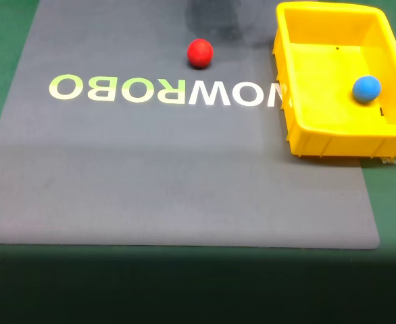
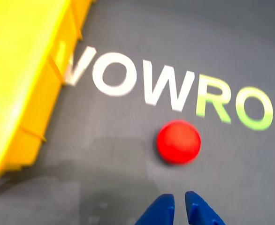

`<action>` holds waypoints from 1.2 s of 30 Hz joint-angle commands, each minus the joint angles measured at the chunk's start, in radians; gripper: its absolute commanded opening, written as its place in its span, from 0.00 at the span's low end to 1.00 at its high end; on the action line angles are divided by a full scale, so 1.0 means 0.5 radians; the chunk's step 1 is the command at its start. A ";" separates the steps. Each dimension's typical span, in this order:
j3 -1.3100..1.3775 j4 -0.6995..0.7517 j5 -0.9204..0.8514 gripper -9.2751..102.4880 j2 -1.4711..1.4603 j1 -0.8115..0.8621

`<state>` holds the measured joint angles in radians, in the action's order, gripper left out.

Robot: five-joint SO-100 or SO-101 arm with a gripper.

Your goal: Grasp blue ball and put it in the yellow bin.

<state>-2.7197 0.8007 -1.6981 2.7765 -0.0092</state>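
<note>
The blue ball [image 1: 366,88] lies inside the yellow bin [image 1: 299,74], near its right wall in the fixed view. In the wrist view the bin's outer wall [image 2: 20,93] runs along the left edge, blurred. My gripper [image 2: 179,207] comes in from the bottom edge of the wrist view; its two blue fingertips [image 2: 162,211] stand almost together with only a thin gap and nothing between them. It hovers over the grey mat, just short of the red ball and well to the right of the bin.
A red ball [image 1: 200,52] [image 2: 179,141] rests on the grey mat [image 1: 151,182] above the printed WOWROBO lettering [image 1: 164,90]. Green table surface [image 1: 2,40] borders the mat. A dim blurred shadow lies at the fixed view's top edge [image 1: 215,17].
</note>
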 commanded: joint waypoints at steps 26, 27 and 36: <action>-0.761 1.154 0.040 0.08 1.101 0.132; -0.761 1.154 0.049 0.08 1.101 0.129; -0.761 1.150 0.172 0.08 1.101 0.129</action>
<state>-3.0695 1.3652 -1.6337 3.3149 0.0476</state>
